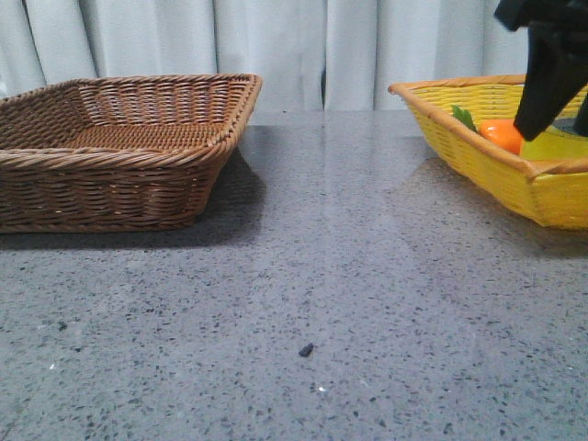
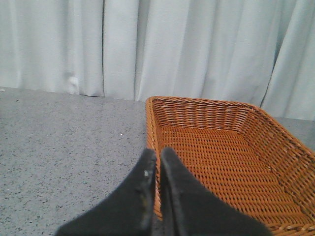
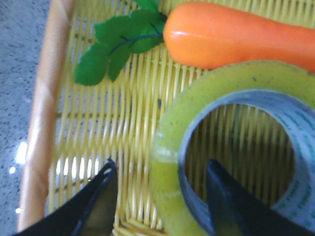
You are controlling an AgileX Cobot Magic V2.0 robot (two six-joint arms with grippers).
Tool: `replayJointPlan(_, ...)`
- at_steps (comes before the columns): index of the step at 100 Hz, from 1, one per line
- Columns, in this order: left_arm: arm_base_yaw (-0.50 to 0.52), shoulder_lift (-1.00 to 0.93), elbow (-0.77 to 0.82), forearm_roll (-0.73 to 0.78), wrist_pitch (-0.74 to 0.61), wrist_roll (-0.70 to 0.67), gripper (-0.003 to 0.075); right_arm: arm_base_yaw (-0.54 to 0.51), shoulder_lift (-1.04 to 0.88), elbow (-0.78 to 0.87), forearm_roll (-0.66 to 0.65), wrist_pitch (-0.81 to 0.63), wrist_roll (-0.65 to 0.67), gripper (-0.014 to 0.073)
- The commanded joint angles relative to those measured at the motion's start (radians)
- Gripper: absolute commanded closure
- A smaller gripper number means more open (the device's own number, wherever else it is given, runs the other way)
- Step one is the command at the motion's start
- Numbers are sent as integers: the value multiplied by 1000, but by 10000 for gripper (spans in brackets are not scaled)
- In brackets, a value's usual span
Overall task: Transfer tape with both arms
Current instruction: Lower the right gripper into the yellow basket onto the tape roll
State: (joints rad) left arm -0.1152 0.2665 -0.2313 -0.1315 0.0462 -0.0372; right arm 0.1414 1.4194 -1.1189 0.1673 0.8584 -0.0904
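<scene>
Your right arm reaches down from the 1 o'clock corner of the front view into the yellow wicker basket, its dark body cut off by the frame edge. The right gripper stands spread over the basket floor: one finger sits outside the roll of yellow packing tape, the other inside the roll's hollow core, so the jaws straddle the roll's wall without visibly pressing it. The tape lies flat in the basket, its white inner core showing green print, just beside an orange toy carrot whose green leaves fan toward the basket's rim.

Your left gripper shows only in its own wrist view, its two black fingers pressed together with nothing between them, poised at the near wall of the brown wicker basket. That basket sits at 9 o'clock in the front view, the yellow one at 3 o'clock, well apart across the grey speckled tabletop. A small dark speck lies on the table toward 6 o'clock. White curtains hang behind both baskets.

From the front, the arm and basket wall hide the tape almost wholly; the carrot's leafy end peeks out. The left arm itself is out of the front view.
</scene>
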Motion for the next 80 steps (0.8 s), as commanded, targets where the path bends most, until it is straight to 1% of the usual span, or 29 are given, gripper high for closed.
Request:
replayJointPlan(1, 5, 16, -38, -5, -77, 1, 741, 1, 8, -41, -6, -18, -7, 263)
replayJointPlan(32, 5, 16, -38, -22, -73, 1, 741, 1, 69, -41, -13, -41, -7, 269)
replayJointPlan(37, 5, 16, -38, -22, -73, 1, 741, 1, 73, -41, -13, -41, -7, 297)
replayJointPlan(49, 5, 16, -38, -22, -73, 1, 741, 1, 73, -41, -13, -41, -7, 441)
replayJointPlan(59, 5, 16, -38, -22, -77, 1, 741, 1, 73, -41, -13, -34, -7, 528)
replayJointPlan(70, 5, 16, -38, -22, -85, 1, 741, 1, 73, -41, -13, -32, -7, 569)
replayJointPlan(80, 5, 16, -38, -22, -97, 1, 741, 1, 73, -41, -13, -37, -7, 569)
